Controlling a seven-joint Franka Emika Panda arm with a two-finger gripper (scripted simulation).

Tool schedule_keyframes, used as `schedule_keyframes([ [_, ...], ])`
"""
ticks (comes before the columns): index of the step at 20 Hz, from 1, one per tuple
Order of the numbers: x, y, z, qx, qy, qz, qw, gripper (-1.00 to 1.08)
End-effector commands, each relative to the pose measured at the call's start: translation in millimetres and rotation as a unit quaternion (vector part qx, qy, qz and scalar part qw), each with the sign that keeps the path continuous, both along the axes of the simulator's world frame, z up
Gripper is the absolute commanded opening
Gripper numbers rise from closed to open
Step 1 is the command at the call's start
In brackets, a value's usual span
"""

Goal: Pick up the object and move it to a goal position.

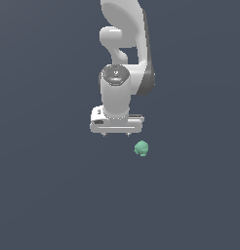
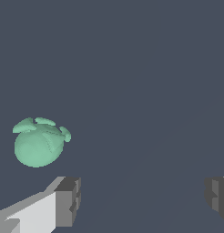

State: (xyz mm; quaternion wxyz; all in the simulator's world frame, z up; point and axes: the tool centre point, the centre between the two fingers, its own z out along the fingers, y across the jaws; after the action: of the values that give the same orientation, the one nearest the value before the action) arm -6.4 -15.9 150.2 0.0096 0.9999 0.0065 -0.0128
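The object is a small mint-green, lumpy, roundish blob on the flat dark grey surface, below and toward the exterior view's right of the white gripper. In the wrist view the object lies outside the gap between the fingers, beside one grey finger pad. The gripper is open wide and holds nothing. Its two fingertips barely show under the hand in the exterior view.
The white arm rises behind the gripper toward the top of the exterior view. The dark grey surface spreads all around, with no other object in view.
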Motion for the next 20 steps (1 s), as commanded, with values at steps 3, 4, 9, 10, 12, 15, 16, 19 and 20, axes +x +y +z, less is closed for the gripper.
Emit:
schedule_keyframes([
  [3, -0.8, 1.7, -1.6, 0.001, 0.002, 0.001, 1.0, 1.0],
  [4, -1.7, 3.7, -3.6, 0.003, 0.005, 0.001, 1.0, 1.0],
  [9, -8.6, 16.4, -16.2, 0.012, 0.024, 0.009, 0.9996, 1.0],
  [10, -9.0, 16.8, -16.8, 0.013, 0.025, 0.01, 0.9996, 1.0],
  [12, -8.9, 16.4, -16.5, 0.013, 0.024, 0.01, 0.9996, 1.0],
  [15, -8.3, 17.2, -16.4, 0.012, 0.023, 0.006, 0.9996, 1.0],
  [16, -8.1, 18.2, -16.8, 0.012, 0.023, 0.004, 0.9997, 1.0],
  [19, -7.5, 22.8, -18.8, 0.011, 0.022, -0.006, 0.9997, 1.0],
  [20, -7.2, 24.7, -19.6, 0.011, 0.021, -0.01, 0.9997, 1.0],
])
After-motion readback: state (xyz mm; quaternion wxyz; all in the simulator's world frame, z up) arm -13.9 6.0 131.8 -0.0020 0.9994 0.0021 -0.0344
